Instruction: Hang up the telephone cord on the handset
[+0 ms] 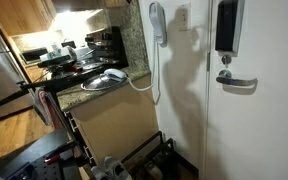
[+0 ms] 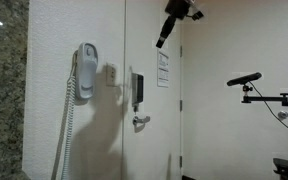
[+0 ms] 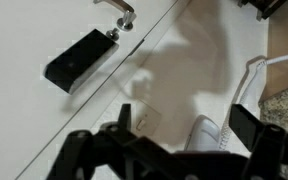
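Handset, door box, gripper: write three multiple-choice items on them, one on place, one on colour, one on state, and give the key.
1. Where is the handset?
A. on the counter
B. on the wall
C. in the gripper

2. What colour is the box on the door?
A. black
B. red
C. white

3. How is the gripper?
A. shut on the cord
B. shut on the handset
C. open, empty

Key:
1. B, it hangs on the wall beside the door in both exterior views.
2. A, it is dark against the white door.
3. C, the wrist view shows its fingers apart, gripping nothing.
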You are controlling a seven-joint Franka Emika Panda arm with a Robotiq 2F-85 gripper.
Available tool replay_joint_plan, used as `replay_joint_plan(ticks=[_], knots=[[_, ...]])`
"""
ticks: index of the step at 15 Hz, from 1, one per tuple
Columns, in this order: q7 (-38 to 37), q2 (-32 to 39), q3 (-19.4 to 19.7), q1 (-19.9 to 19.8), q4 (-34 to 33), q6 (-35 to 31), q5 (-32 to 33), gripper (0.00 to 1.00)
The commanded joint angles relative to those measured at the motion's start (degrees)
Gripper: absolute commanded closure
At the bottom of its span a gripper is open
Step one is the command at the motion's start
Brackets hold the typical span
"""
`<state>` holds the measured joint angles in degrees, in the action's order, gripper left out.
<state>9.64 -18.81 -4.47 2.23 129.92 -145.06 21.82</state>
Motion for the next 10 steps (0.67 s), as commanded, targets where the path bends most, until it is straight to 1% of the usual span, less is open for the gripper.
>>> replay_joint_plan(ticks=[1,3,6,7,8,10], knots=[[1.93,7.13,-2.75,1.28,-6.73,3.57,1.09,0.0],[1.96,10.76,-4.34,2.04,-10.03,4.91,2.31,0.0],[3.44,16.6,-5.72,3.7,-15.88,7.89,3.47,0.0],[5.59,18.63,-5.78,4.41,-17.75,8.49,2.56,0.0],[6.16,20.46,-5.99,4.85,-19.69,9.84,3.18,0.0],[9.74,23.86,-5.69,5.71,-22.58,9.3,-0.05,0.0]])
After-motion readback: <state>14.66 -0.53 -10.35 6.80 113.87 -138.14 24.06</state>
